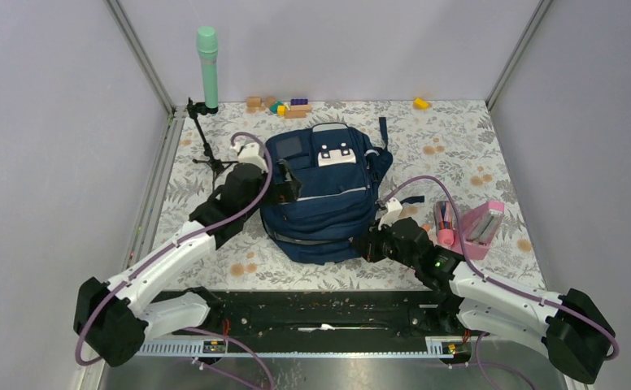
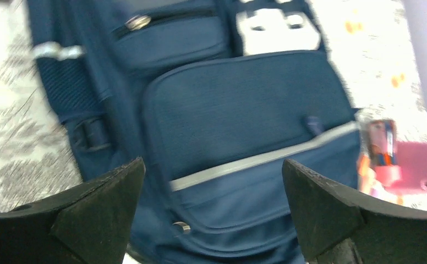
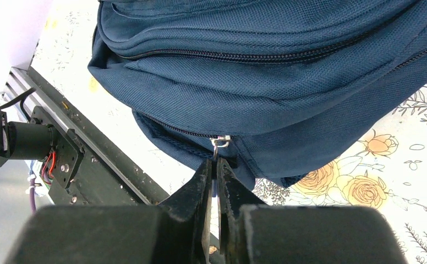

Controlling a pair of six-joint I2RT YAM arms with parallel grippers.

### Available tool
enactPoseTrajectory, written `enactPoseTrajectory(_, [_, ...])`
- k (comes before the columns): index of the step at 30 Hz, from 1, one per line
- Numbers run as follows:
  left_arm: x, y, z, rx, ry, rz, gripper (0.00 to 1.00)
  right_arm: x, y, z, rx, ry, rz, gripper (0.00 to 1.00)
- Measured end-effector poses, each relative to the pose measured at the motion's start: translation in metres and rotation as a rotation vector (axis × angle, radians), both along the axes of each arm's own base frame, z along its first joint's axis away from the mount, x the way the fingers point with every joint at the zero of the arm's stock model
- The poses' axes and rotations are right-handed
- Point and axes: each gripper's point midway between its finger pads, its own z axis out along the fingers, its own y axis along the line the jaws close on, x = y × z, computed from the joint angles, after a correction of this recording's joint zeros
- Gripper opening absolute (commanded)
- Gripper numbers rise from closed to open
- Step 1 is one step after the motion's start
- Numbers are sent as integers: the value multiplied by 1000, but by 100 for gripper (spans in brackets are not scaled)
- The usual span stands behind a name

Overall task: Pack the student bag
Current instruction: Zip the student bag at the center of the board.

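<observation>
left gripper [image 2: 212, 165]: jaws wide apart, holding nothing
right gripper [image 3: 214, 168]: clamped on the zipper pull [image 3: 220, 143]
student bag [image 1: 324, 203]: flat on the tabletop [image 1: 459, 138], just ahead of left gripper, near corner at right gripper

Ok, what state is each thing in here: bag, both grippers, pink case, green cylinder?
bag: lying flat, front up; zips that show look closed.
left gripper: open above the bag, holding nothing.
right gripper: shut on zip pull at the bag's near edge.
pink case: open, pens showing.
green cylinder: upright.
</observation>
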Motion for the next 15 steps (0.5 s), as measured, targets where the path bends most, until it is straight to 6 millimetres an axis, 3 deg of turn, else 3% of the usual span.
enactPoseTrajectory(3, [3, 33, -38, -10, 97, 92, 98, -1, 1, -1, 4, 7, 2, 0])
enactPoseTrajectory(6, [3, 45, -60, -47, 180, 112, 82, -2, 2, -1, 9, 18, 6, 0])
enactPoseTrajectory(9, [11, 49, -62, -111, 211, 112, 66, -3, 3, 0, 20, 28, 8, 0])
enactPoseTrajectory(12, [15, 45, -62, -149, 221, 95, 61, -3, 4, 0, 29, 29, 4, 0])
enactPoseTrajectory(15, [16, 38, -62, -167, 223, 61, 64, -4, 3, -2, 30, 34, 3, 0])
